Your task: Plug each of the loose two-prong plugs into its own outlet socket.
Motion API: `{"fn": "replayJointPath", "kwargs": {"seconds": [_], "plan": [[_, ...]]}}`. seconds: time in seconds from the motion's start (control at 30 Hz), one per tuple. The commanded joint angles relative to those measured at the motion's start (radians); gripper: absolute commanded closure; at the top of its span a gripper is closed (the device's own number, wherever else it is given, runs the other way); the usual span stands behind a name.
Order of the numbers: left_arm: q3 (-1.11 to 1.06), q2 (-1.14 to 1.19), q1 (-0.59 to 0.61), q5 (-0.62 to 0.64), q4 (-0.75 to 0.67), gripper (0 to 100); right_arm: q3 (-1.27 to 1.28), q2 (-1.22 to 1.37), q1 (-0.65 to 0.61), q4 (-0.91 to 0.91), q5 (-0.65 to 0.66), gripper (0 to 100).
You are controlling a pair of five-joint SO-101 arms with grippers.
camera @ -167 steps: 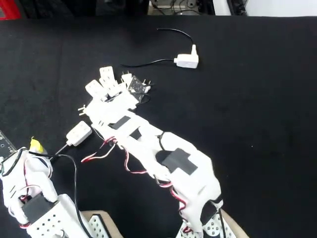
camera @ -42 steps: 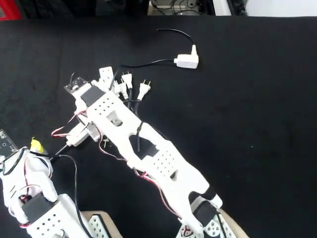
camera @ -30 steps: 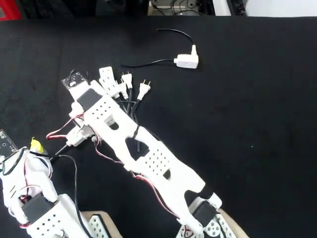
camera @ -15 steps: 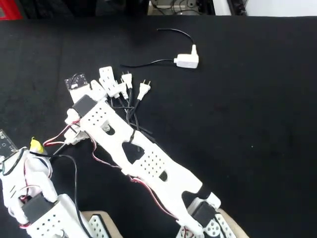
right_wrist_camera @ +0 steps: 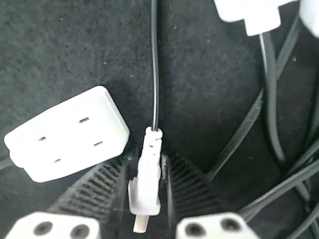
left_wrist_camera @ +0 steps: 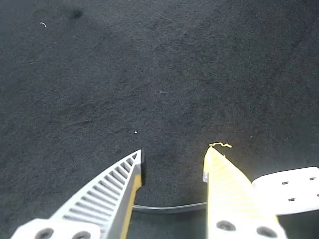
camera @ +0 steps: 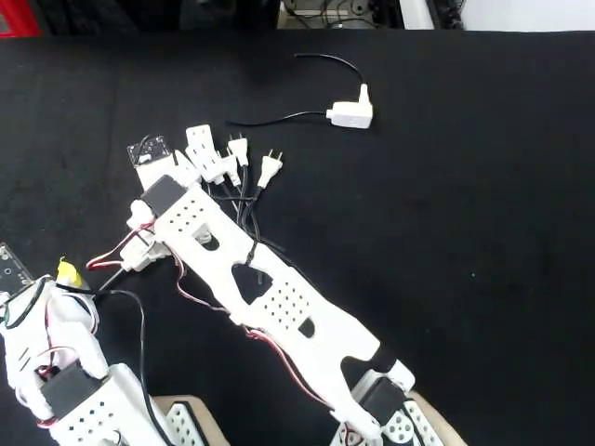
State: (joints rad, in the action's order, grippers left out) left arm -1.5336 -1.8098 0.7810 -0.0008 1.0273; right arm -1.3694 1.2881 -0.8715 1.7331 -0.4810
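Black counter (camera: 465, 232): right jaws clench a plug (right_wrist_camera: 145, 186), its long axis along them; outlet socket (right_wrist_camera: 65, 134) just beside the plug; left jaws released.

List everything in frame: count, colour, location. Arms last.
table: 1, black, under everything
corded block: 1, white, black cable, far side, alone
loose plugs: 3, white, side by side at the cluster's edge
held plug: 1, white, clamped, thin black cable running off it
socket blocks: at least 3, white; one beside the held plug, nearer the arm bases, the others in the cluster
cables: several, black, tangled by the cluster
left gripper: fingers open, over the table
right gripper: shut on the held plug
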Motion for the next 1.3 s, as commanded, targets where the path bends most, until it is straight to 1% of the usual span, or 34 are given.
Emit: {"fn": "replayJointPath", "kwargs": {"seconds": [0.0, 0.03, 0.17, 0.2, 0.27, 0.33, 0.37, 0.5, 0.53, 0.63, 0.73, 0.97, 1.27], "plan": [[-0.004, -0.008, 0.004, -0.008, -0.023, 79, 0.056, -0.076, -0.008, 0.034, 0.029, 97.5], [-0.004, -0.008, 0.004, -0.008, -0.023, 79, 0.084, -0.091, -0.008, 0.032, 0.043, 95.9], [-0.004, -0.008, 0.004, -0.008, -0.023, 79, 0.148, -0.119, -0.011, 0.029, 0.054, 83.8], [-0.004, -0.008, 0.004, -0.008, -0.023, 79, 0.15, -0.119, -0.011, 0.029, 0.054, 82.1], [-0.004, -0.008, 0.004, -0.008, -0.023, 79, 0.151, -0.119, -0.011, 0.028, 0.052, 81.9], [-0.004, -0.008, 0.004, -0.008, -0.023, 79, 0.151, -0.117, -0.011, 0.028, 0.049, 82.5], [-0.004, -0.008, 0.004, -0.008, -0.023, 79, 0.151, -0.119, -0.011, 0.028, 0.049, 84.3], [-0.004, -0.008, 0.004, -0.008, -0.023, 79, 0.15, -0.122, -0.009, 0.028, 0.052, 98.0], [-0.004, -0.008, 0.004, -0.008, -0.023, 79, 0.15, -0.122, -0.008, 0.028, 0.052, 98.6], [-0.004, -0.008, 0.004, -0.008, -0.023, 79, 0.148, -0.124, -0.003, 0.028, 0.052, 96.3], [-0.004, -0.008, 0.004, -0.008, -0.023, 79, 0.133, -0.124, -0.003, 0.029, 0.052, 98.8], [-0.005, -0.008, -0.002, -0.008, -0.023, 79, 0.094, -0.136, 0.006, 0.032, 0.055, 98.7], [-0.005, -0.008, -0.004, -0.008, -0.023, 79, 0.259, -0.283, -0.017, 0.034, 0.086, 98.7]]}}
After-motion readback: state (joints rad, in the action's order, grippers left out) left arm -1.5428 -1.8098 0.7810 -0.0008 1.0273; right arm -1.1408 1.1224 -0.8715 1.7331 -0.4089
